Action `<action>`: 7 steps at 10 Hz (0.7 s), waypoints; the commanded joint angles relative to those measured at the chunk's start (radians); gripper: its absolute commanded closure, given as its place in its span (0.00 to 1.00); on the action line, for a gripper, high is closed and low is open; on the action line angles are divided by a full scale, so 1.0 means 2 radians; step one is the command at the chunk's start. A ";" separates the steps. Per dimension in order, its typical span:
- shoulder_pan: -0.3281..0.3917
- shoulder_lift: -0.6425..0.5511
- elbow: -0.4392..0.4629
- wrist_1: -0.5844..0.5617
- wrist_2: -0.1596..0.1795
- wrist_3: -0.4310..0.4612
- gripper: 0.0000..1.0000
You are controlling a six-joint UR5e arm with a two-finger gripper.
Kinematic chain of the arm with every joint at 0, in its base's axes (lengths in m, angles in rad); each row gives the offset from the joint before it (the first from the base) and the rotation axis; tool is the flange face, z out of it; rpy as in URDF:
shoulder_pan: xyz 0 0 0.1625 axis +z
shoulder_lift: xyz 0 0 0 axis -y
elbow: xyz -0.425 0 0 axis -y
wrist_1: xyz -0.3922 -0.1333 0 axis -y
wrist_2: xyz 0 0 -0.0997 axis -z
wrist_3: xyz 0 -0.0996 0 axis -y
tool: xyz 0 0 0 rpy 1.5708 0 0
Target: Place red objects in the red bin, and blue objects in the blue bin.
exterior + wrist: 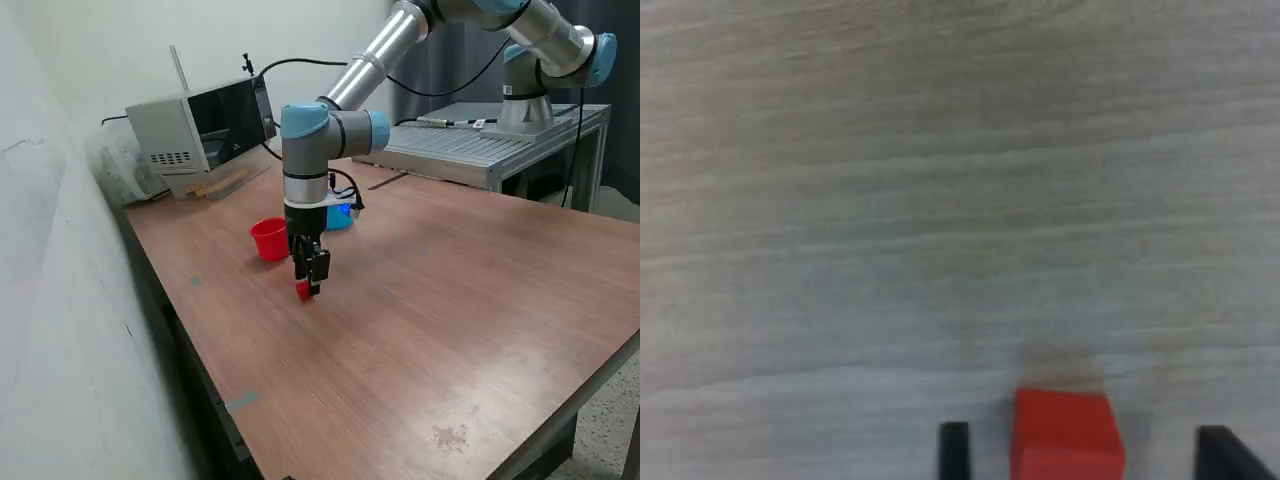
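the light blue cup [341,217] is mostly hidden behind the arm; the red cube [1065,437] is cut off at the wrist view's edge.

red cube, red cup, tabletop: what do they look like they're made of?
Red cube: matte solid red with no grain showing, so painted wood or plastic; cannot tell which.
Red cup: likely thin plastic, going by its smooth, even colour and tapered wall.
Tabletop: wood-grain pattern on a flat, low-sheen surface, probably laminate rather than solid wood.

oblique wide exterior, close downward wrist
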 commanded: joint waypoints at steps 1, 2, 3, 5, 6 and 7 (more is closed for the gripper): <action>-0.003 0.001 -0.001 -0.002 0.001 -0.001 1.00; -0.003 0.001 -0.002 -0.001 0.002 -0.012 1.00; -0.005 0.001 -0.003 -0.001 0.002 -0.020 1.00; -0.006 -0.006 0.003 0.000 0.001 -0.040 1.00; -0.006 -0.031 0.005 0.001 0.001 -0.044 1.00; -0.006 -0.062 0.021 0.002 0.001 -0.046 1.00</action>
